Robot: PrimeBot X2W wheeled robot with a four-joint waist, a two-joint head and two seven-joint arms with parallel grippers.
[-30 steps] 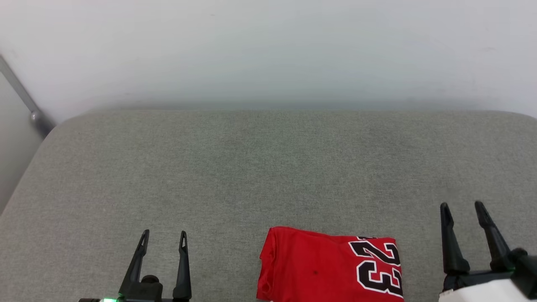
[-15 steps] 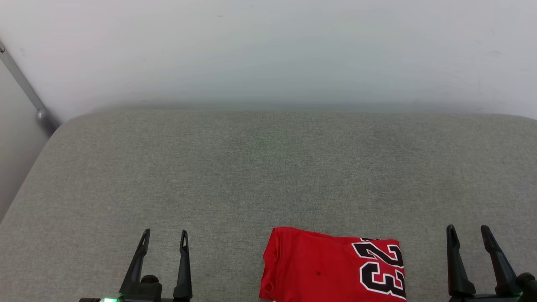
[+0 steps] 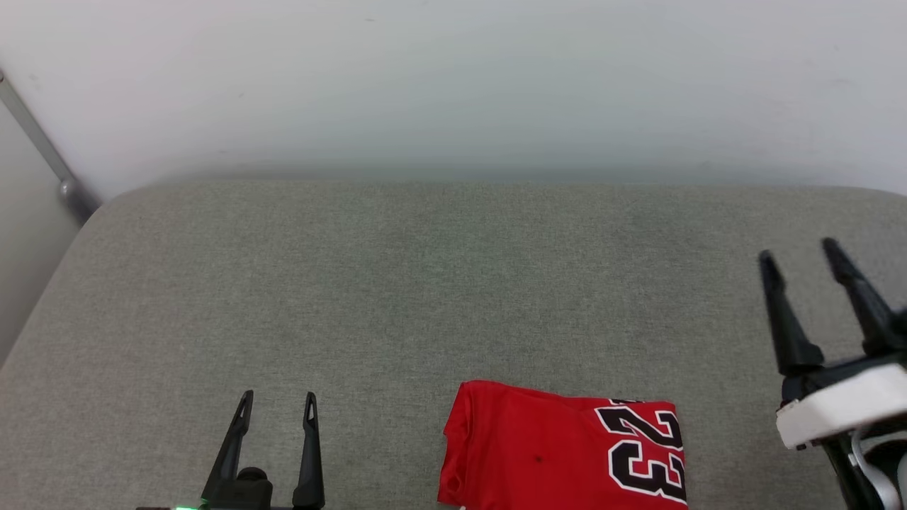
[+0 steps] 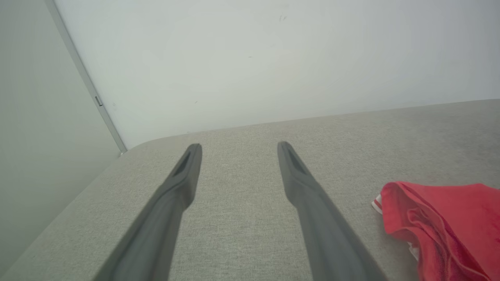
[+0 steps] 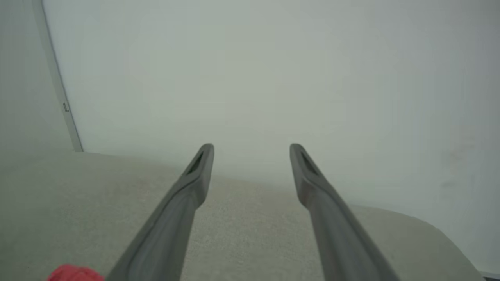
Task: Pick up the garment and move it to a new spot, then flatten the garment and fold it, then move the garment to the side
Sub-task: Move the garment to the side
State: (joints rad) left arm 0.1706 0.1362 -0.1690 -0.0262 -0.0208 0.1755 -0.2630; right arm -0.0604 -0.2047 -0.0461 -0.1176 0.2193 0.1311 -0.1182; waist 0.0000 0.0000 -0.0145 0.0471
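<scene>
Since the earlier frames the right gripper (image 3: 797, 249) has risen up the head view and now stands high over the right end of the grey cushion (image 3: 425, 297), its pale wrist showing below it. The left gripper (image 3: 278, 394) and the garment (image 3: 538, 453) lie as they did. Both grippers have their fingers spread and hold nothing. The garment rests folded into a compact red block at the cushion's near edge, right of centre, between the two grippers and touching neither. The fold looks finished, so the step in hand is probably the shift to the side. To do it well, each gripper should come in low at one end and pinch through every layer, then both carry the block level and close to the cushion so the fold does not spill open. What shows of the block has its long axis running left to right along the near edge, though the frame cuts off its near part. The black-and-white print (image 3: 645, 453) lies face up, turned on its side at the right end, and the bunched layers with striped trim face left.
</scene>
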